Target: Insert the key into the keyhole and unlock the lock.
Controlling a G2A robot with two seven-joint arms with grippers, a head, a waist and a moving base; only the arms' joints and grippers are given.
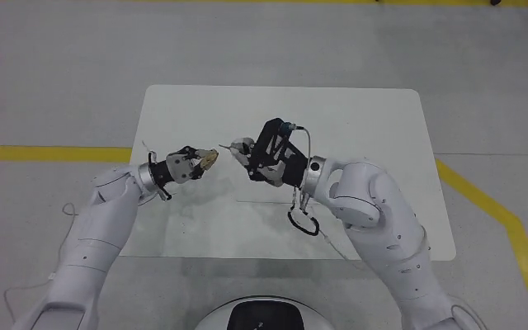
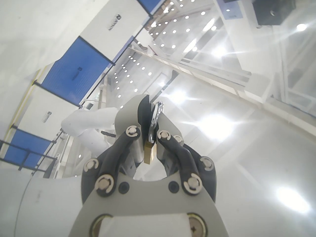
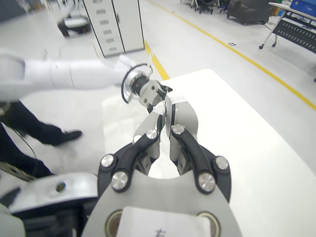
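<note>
**Asker:** Where are you working?

**Me:** Over the white table [image 1: 371, 124], with a yellow floor line [image 1: 58, 153] running past it on both sides. Both my arms are held above the tabletop, toward its left half, with the wrists turned to face one another.

**Asker:** What are your grippers doing?

**Me:** My left gripper [image 2: 151, 108] is clenched on the lock [image 2: 149, 152]. The fingers pinch the silver shackle, and the brass body hangs between them on the palm side. From above, the brass shows at my left fingertips, on the side toward my other arm. My right gripper [image 3: 165, 110] is pressed nearly closed, with just a narrow slit between its fingers.

**Asker:** And it's grasping the key?

**Me:** I think so, though the view is poor there. From above, a thin pale sliver, the key [image 1: 224, 148], sticks out of my right fingertips toward the lock. In my right wrist view it is too thin to make out well between the pads.

**Asker:** How close are the key and the lock?

**Me:** Just beside one another, both up off the table. The key's tip sits by the lock's brass body. I cannot tell whether it touches the lock or has gone into it.
</note>
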